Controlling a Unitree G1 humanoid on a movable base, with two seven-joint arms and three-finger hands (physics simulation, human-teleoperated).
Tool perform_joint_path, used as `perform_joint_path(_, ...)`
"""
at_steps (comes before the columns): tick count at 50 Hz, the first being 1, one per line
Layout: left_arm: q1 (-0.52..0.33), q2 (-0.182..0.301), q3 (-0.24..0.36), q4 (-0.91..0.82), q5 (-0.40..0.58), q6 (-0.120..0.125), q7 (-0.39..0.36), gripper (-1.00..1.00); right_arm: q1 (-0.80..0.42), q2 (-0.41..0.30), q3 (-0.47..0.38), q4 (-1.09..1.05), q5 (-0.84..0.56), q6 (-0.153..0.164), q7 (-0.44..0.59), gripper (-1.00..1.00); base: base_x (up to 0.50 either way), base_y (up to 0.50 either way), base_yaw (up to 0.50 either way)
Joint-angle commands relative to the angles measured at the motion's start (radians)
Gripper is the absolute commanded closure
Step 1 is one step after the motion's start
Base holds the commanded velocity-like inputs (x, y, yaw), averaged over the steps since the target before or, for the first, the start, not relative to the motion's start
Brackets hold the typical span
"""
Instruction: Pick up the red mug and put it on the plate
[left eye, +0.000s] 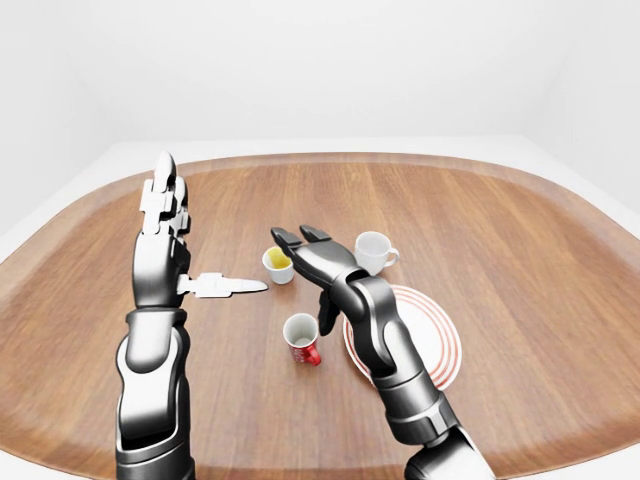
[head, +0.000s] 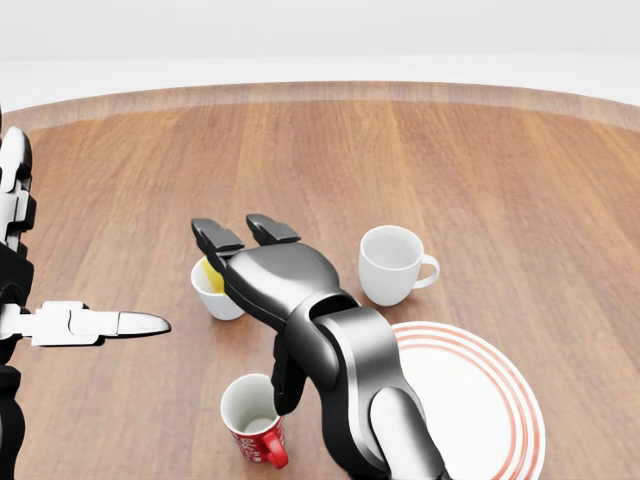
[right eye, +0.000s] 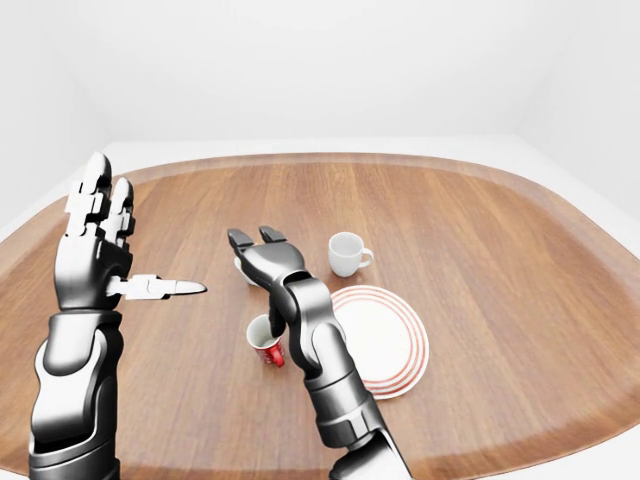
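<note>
The red mug (head: 255, 425) with a white inside stands upright on the wooden table, at the lower middle of the head view. The white plate with red rings (head: 480, 400) lies just right of it, empty. My right hand (head: 262, 300) hovers over the mug, fingers spread: two point toward the top of the view and the thumb hangs down by the mug's rim. It holds nothing. My left hand (left eye: 175, 245) is raised at the left, open, fingers up and thumb pointing right.
A white mug (head: 392, 262) stands above the plate. A small white cup with yellow inside (head: 212, 288) sits under my right fingers, partly hidden. The round wooden table (left eye: 500, 220) spreads across all views.
</note>
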Motion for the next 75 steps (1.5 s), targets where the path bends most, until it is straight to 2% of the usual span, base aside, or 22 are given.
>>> perform_joint_path(1, 0.002, 0.002, 0.005, 0.01, -0.006, 0.0, 0.0, -1.0, 0.022, 0.033, 0.031, 0.054, -0.044, 0.0, -0.018, -1.0, 0.0, 0.0, 0.0)
perform_joint_path(18, 0.008, 0.004, 0.012, 0.017, -0.014, 0.0, 0.0, -1.0, 0.056, 0.077, 0.071, 0.157, -0.101, 0.0, -0.065, -1.0, 0.0, 0.0, 0.0)
perform_joint_path(44, 0.007, 0.004, 0.01, 0.011, -0.014, 0.0, 0.0, -1.0, 0.01, 0.065, 0.046, 0.326, -0.1, 0.0, -0.138, -1.0, 0.0, 0.0, 0.0)
perform_joint_path(58, 0.014, 0.003, 0.013, 0.012, -0.015, 0.0, -0.002, -1.0, -0.018, 0.064, 0.039, 0.445, -0.084, 0.0, -0.201, -1.0, 0.0, 0.0, 0.0)
perform_joint_path(75, 0.016, 0.006, 0.022, 0.024, -0.024, 0.0, -0.003, -1.0, -0.047, 0.103, 0.049, 0.619, -0.064, 0.0, -0.302, -1.0, 0.0, 0.0, 0.0)
